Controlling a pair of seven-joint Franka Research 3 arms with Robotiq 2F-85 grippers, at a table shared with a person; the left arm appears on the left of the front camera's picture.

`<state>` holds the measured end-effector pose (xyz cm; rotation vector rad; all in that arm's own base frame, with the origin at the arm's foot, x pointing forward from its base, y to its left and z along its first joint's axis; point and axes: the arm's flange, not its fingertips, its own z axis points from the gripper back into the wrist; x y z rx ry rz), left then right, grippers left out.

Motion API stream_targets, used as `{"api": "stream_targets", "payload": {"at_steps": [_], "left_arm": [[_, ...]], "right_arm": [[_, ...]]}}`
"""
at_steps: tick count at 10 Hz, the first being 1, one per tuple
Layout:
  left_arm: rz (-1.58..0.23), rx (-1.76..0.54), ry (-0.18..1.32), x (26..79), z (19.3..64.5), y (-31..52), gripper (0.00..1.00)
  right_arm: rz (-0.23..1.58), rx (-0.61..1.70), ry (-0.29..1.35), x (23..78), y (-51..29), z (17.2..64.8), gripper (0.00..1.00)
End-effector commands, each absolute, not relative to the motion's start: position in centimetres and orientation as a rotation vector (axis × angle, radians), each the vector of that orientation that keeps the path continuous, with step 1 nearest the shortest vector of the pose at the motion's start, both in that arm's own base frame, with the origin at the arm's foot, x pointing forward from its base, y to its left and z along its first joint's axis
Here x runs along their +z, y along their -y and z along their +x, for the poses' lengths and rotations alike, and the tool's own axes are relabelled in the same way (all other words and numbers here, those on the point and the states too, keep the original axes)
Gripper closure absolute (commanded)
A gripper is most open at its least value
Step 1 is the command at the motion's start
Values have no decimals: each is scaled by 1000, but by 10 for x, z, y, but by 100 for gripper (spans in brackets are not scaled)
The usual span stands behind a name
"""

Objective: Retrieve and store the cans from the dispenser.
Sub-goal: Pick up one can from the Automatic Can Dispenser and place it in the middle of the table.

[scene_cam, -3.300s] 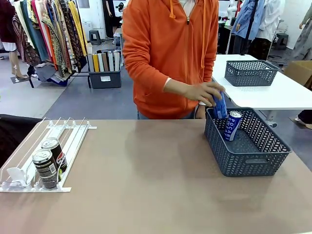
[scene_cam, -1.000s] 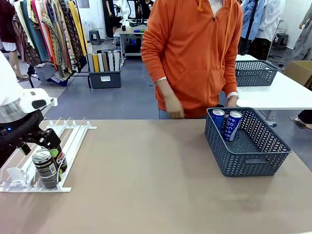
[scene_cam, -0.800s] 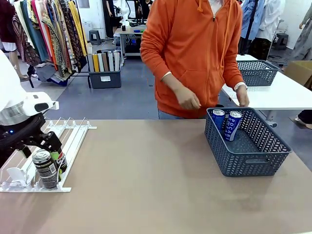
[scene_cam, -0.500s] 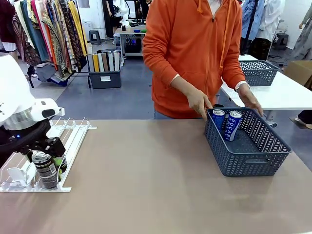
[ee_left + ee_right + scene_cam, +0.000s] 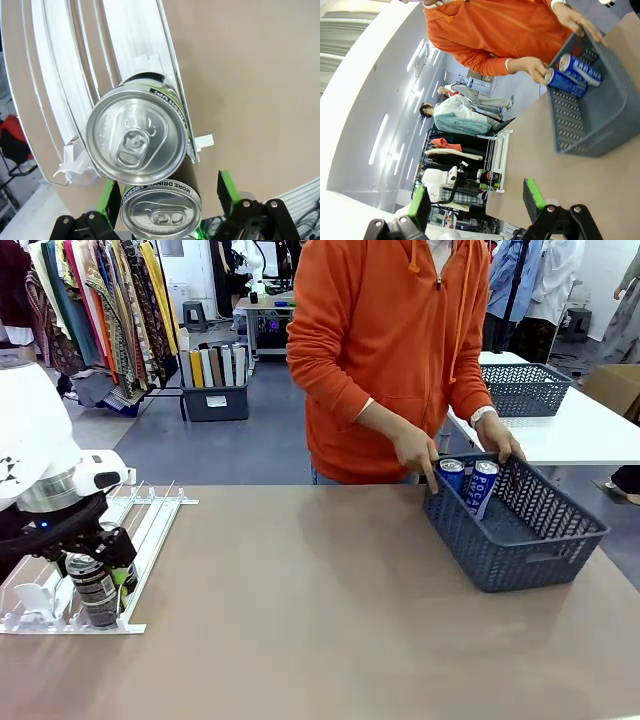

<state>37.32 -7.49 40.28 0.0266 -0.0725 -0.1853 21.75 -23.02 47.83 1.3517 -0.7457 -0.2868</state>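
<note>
The white wire dispenser [image 5: 152, 525] lies at the table's left with two dark cola cans at its low end. My left gripper [image 5: 108, 566] has come down over them. In the left wrist view its green fingers [image 5: 225, 190] stand open on either side of the nearer can [image 5: 161, 215], and the second can [image 5: 135, 142] stands just beyond it farther up the rails. The front can [image 5: 95, 590] shows below the gripper. My right gripper [image 5: 476, 200] hangs open and empty above the table. Two blue-and-white cans [image 5: 466, 482] lean in the grey mesh basket [image 5: 530, 550].
A person in an orange hoodie stands at the far side with both hands [image 5: 420, 452] on the basket's far rim, which is tipped and slightly turned. A second grey basket [image 5: 525, 388] sits on a white table behind. The middle of the brown table [image 5: 300, 620] is bare.
My left arm has come in from the left and lowered its open gripper over the cola cans. The person took hold of the basket's rim with both hands and tipped and shifted it.
</note>
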Motion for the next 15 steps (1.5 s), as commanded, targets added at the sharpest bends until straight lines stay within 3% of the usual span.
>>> {"api": "stream_targets", "payload": {"at_steps": [1, 2, 3, 8, 10, 15], "left_arm": [[46, -152, 90, 397, 367, 72, 0], [54, -158, 91, 397, 368, 72, 59], [48, -159, 100, 397, 367, 72, 100], [62, -146, 114, 401, 368, 66, 100], [44, -131, 159, 428, 363, 60, 100], [-46, -218, 404, 636, 295, 49, 100]], "right_arm": [[1367, -277, 777, 481, 230, 220, 0], [1367, -277, 777, 481, 230, 220, 0], [1367, -277, 777, 481, 230, 220, 0], [1367, -277, 777, 481, 230, 220, 0], [1367, -277, 777, 481, 230, 220, 0], [1367, -277, 777, 481, 230, 220, 0]]}}
